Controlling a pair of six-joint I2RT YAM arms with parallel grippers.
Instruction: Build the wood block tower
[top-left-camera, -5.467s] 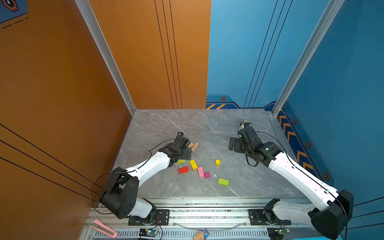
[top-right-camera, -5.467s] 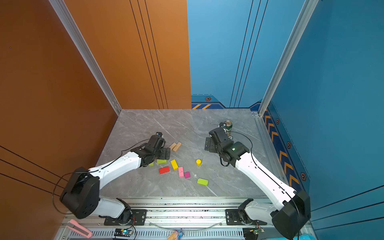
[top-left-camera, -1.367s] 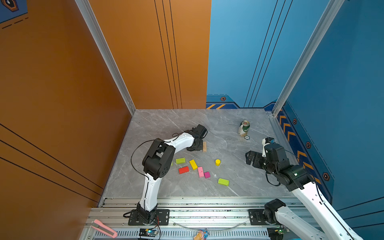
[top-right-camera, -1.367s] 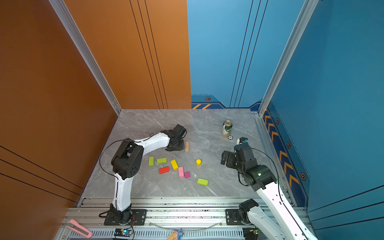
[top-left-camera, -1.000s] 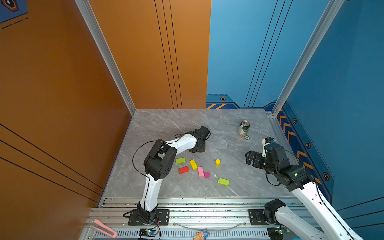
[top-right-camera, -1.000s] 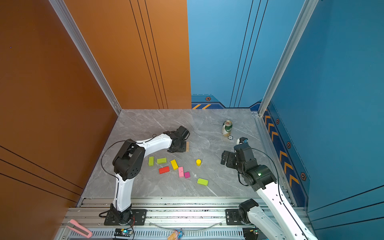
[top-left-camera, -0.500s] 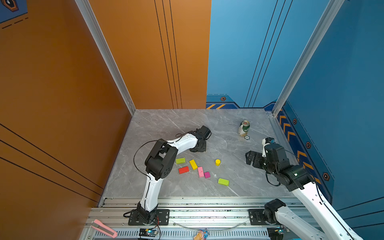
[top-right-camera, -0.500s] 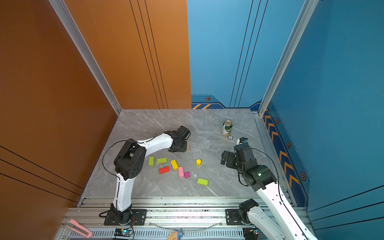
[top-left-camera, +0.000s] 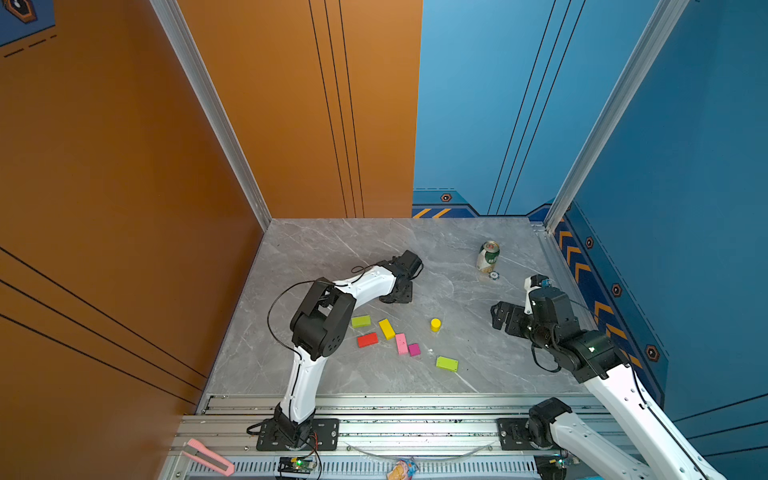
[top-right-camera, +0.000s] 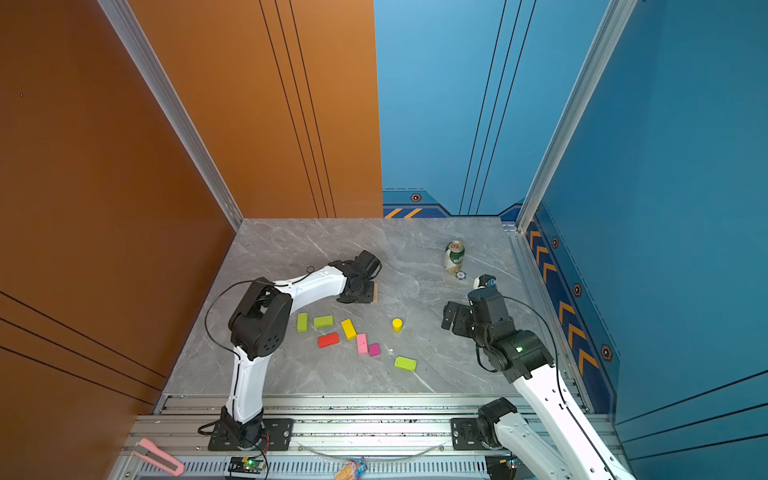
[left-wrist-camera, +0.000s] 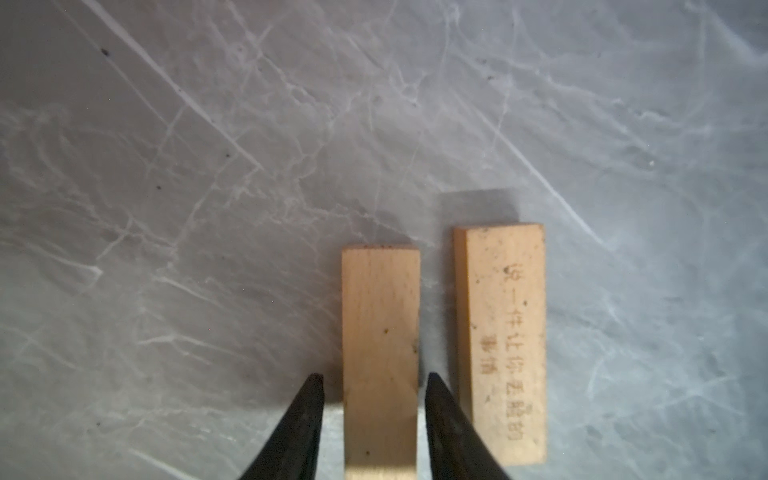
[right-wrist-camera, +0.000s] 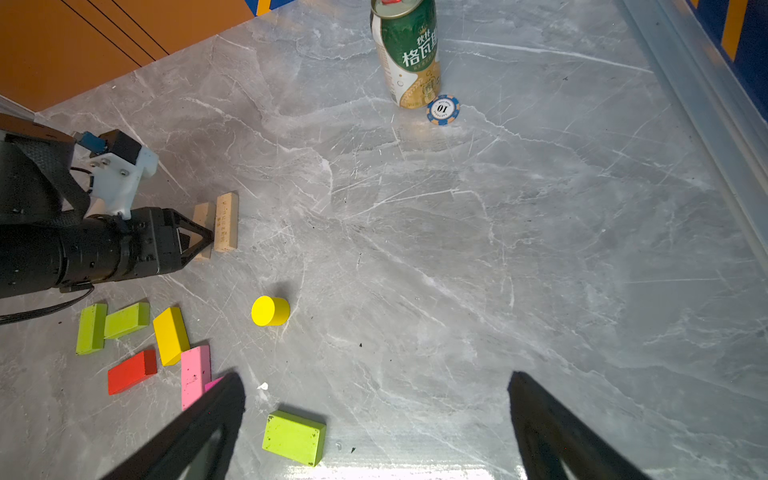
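Two tan bars (left-wrist-camera: 380, 353) (left-wrist-camera: 505, 340) lie side by side on the grey table. My left gripper (left-wrist-camera: 374, 376) straddles the plain bar, its jaws slightly open with thin gaps on both sides. In a top view this gripper (top-right-camera: 361, 296) covers the bars except one edge (top-right-camera: 375, 294). Nearer the front lie lime-green blocks (top-right-camera: 302, 322) (top-left-camera: 360, 321), a yellow block (top-left-camera: 386, 328), a red one (top-left-camera: 367, 340), a pink one (top-left-camera: 401, 343), a magenta cube (top-left-camera: 414, 349), a lime slab (right-wrist-camera: 294, 436) and a yellow cylinder (top-left-camera: 435, 324). My right gripper (right-wrist-camera: 374, 376) hangs open and empty at the right. No tower is in view.
A green-white drink can (top-left-camera: 488, 256) stands at the back right with a poker chip (top-left-camera: 493, 275) beside it. A pink utility knife (top-left-camera: 208, 457) lies on the front rail. Orange and blue walls close the table on three sides.
The left gripper has come down over the plain tan bar, and its jaws are closing around it. The right arm has drawn back toward the front right.
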